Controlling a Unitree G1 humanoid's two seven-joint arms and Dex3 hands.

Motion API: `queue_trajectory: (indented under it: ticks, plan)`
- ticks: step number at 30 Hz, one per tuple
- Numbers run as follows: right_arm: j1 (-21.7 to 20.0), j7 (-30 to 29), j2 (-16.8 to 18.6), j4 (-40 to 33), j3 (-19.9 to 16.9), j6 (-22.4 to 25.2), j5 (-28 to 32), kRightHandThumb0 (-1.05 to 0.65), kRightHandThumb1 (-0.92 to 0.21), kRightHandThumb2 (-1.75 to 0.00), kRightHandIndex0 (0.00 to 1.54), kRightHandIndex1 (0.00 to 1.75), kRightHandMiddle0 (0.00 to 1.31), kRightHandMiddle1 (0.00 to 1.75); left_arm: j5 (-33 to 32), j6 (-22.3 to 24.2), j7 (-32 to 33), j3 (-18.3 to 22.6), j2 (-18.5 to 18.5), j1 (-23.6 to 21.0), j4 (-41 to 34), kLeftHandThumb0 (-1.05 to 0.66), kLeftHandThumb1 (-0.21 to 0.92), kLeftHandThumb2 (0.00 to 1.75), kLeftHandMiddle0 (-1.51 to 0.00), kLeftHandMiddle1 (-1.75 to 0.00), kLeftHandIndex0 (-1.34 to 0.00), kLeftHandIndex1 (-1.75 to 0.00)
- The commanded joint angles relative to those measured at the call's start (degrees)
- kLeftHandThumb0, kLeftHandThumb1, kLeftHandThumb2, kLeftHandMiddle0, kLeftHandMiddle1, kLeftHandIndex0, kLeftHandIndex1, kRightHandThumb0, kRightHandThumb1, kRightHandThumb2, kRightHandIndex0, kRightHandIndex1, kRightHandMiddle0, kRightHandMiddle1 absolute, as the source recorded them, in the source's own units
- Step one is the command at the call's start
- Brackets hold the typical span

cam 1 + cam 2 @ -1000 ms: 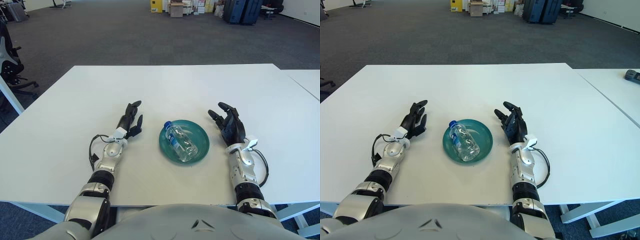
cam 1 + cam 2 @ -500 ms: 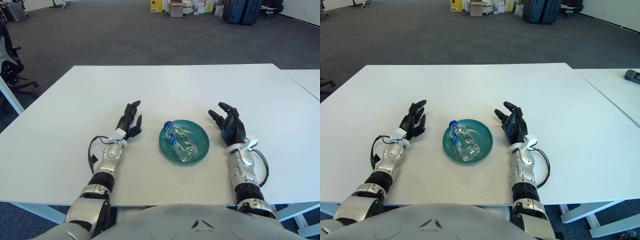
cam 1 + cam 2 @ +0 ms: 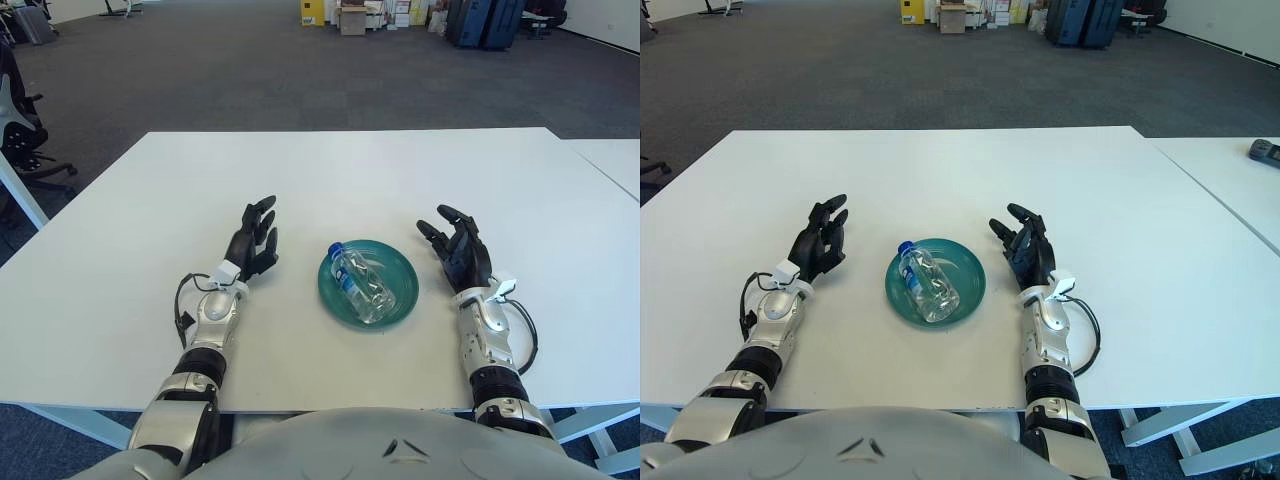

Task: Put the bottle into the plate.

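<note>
- The bottle (image 3: 362, 284) is seen lying on its side inside the green plate (image 3: 400, 297), with its blue cap (image 3: 334, 248) pointed away from the robot.
- The plate is set on the white table (image 3: 330, 170), between the two hands.
- The left hand (image 3: 251, 240) is held up just left of the plate; its fingers (image 3: 262, 208) are spread apart and nothing is held.
- The right hand (image 3: 459, 249) is held up just right of the plate; its fingers (image 3: 438, 225) are also spread, and nothing is gripped.
</note>
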Motion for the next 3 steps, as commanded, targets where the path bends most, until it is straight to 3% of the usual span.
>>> queue_trajectory:
  ticks: [1,3]
  plan:
    - [3.3,-0.5,0.2,2.2,-0.5,1.4,0.3,-0.87,-0.92,-0.98,0.45,0.36,0.01,1.04,-0.2,-1.5,-0.4,0.6,0.0,0.6,1.1,-0.75,0.92,0.77,-0.40,-0.06,0.00,-0.82]
    - [3.4,-0.5,0.2,2.0,-0.4,1.5,0.3,-0.87,-0.92,-0.98,0.45,0.36,0.01,1.04,-0.2,-1.8,-0.4,0.7,0.1,0.7,1.3,-0.75,0.92,0.77,-0.41,-0.06,0.00,-0.84]
